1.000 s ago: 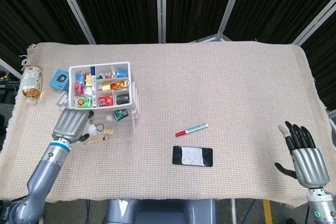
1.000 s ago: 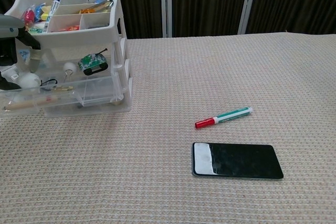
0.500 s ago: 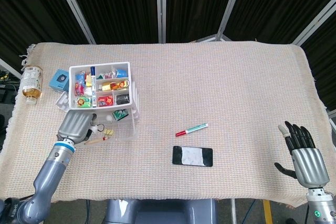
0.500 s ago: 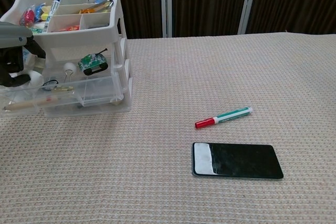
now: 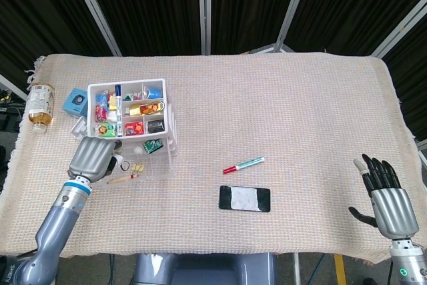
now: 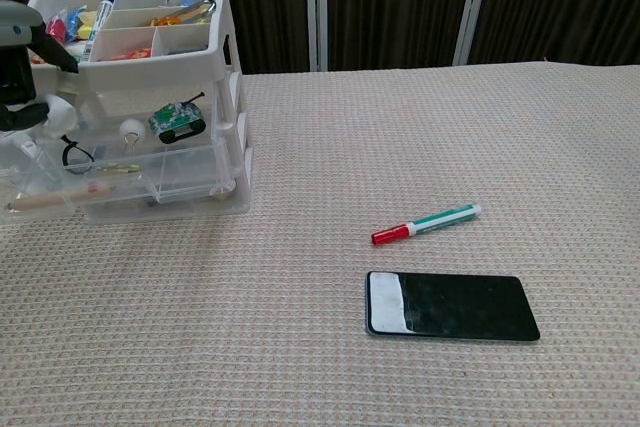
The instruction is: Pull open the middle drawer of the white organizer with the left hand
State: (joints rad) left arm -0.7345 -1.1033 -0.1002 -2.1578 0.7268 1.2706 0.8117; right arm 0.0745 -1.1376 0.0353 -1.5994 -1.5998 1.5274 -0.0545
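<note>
Both hands differ: left hand (image 5: 93, 157) fingers curl at organizer (image 5: 131, 122); right hand (image 5: 385, 198) spread, empty.

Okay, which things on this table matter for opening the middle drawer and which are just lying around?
For the job:
white plastic drawer organizer
its clear middle drawer
left hand

Lying about:
red-capped green marker pen
black smartphone
amber-liquid bottle
small blue box
right hand, idle

High overhead head view; low, close chest view; shared organizer (image 5: 130, 121).
</note>
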